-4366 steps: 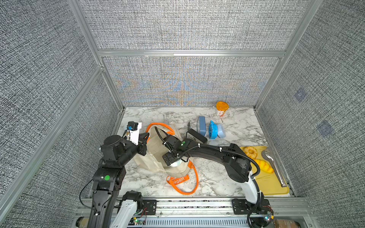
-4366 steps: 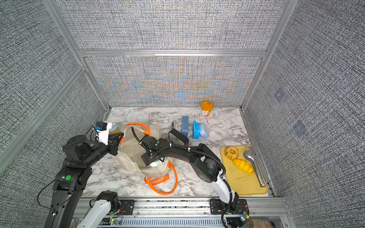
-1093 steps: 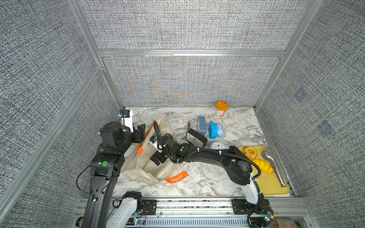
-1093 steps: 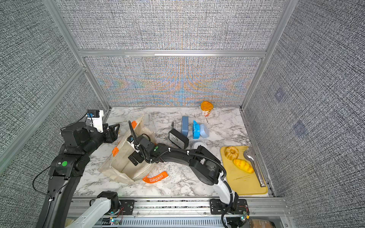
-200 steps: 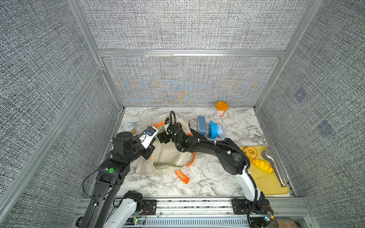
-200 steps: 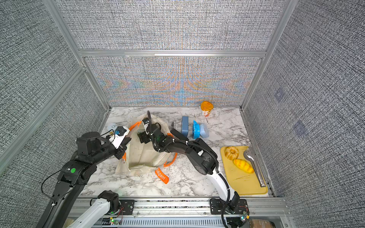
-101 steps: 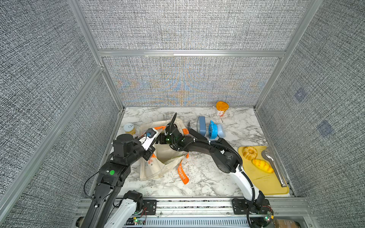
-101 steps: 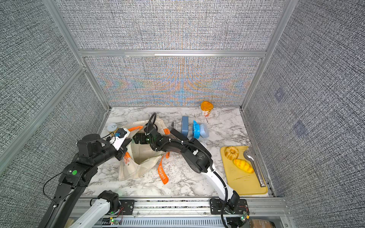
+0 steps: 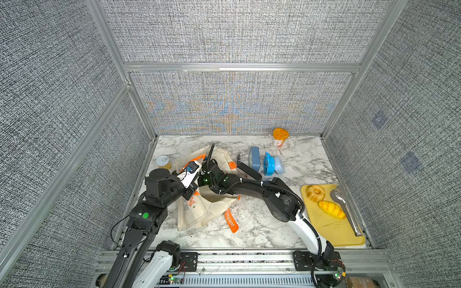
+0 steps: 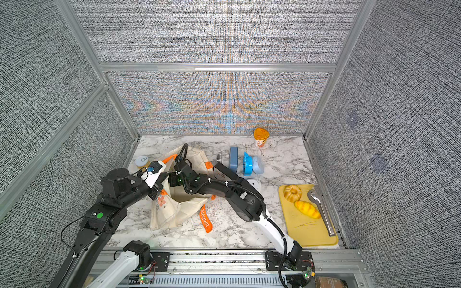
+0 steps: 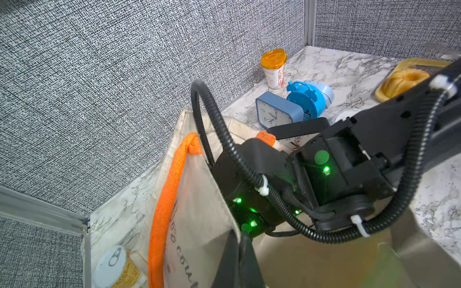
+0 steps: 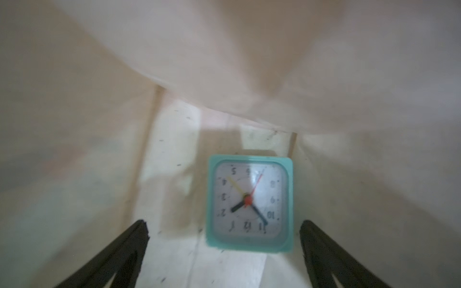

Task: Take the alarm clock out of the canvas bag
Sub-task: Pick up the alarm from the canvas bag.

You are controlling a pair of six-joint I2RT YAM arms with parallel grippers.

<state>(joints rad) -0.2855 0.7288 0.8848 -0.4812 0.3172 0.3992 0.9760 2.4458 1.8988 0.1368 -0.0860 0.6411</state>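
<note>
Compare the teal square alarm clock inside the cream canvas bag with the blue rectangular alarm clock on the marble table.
Place: the teal square alarm clock sits inside the cream canvas bag; the blue rectangular alarm clock stands on the marble table.
Pose: the teal clock lies with its dial toward the bag's mouth; the blue clock is upright.
Both have white analogue dials.

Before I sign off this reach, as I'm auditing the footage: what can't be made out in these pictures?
- alarm clock: unseen in both top views, inside the canvas bag; the right wrist view shows it blurred.
- right gripper: in both top views, hidden in the bag beneath the right arm.
- left gripper: in the top left view, fingertips lost behind its wrist camera.
</note>
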